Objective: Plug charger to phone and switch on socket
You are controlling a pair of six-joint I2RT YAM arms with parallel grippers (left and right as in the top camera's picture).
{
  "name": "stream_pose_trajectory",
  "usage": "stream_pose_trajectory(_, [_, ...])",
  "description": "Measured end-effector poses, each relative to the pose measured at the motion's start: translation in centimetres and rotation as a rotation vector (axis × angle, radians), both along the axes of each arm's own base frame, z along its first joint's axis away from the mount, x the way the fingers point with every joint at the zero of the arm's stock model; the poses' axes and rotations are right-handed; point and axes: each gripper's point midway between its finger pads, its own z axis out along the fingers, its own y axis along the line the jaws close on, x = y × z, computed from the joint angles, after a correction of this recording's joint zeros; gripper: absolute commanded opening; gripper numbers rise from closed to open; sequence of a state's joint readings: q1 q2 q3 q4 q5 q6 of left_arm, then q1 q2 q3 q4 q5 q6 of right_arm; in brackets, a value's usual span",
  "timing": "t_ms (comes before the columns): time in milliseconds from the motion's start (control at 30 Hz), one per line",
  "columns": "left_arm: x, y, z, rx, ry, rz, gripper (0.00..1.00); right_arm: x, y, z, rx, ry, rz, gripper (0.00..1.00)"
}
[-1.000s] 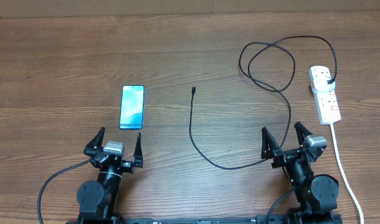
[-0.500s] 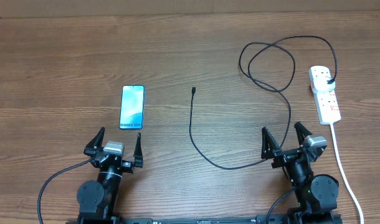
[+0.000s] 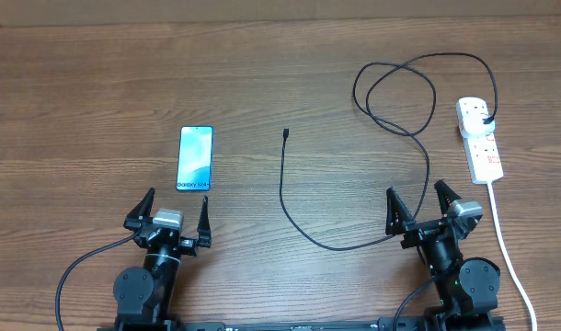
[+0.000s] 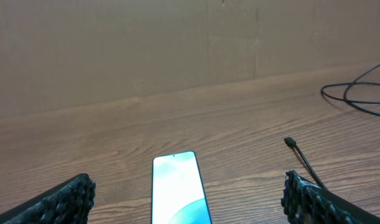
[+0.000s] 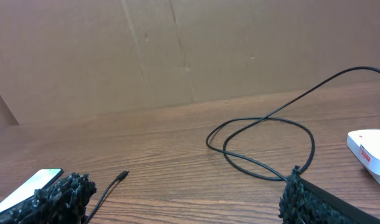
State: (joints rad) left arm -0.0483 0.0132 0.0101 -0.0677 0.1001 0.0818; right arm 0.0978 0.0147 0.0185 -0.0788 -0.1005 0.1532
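Both arms sit at the near edge of the counter and neither holds anything. The left fingers are spread wide, and so are the right fingers. The phone lies flat, screen up, just beyond the left fingers, with its lettered end towards us. The charger runs from its connector tip, which lies in the middle of the counter well right of the phone, down in a curve past the right fingers. From there it loops far right to the black plug, which looks already seated in the far end of the socket.

We judge that nothing has begun, so the first step is to take the connector tip. We should pinch the cable just behind the tip, leaving the connector standing proud of the fingers and in line with them, so it can be steered into the port. We cannot see the port from here. It is probably in the near short edge, so we would check it from the wrist view before pushing.

The phone will slide on bare wood, so the other fingers should brace its far end while we press in. The loops give plenty of slack, but we should drag gently so the plug is not tugged. The red switch comes last.
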Motion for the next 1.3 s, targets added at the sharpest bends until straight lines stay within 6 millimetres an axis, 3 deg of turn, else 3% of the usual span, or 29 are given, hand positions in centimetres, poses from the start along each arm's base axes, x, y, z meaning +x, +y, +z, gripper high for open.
stream_pose_trajectory(1300, [0.09, 0.77, -0.12, 0.008, 0.004, 0.045, 0.99, 0.00, -0.01, -0.01, 0.000, 0.000, 0.000, 1.00])
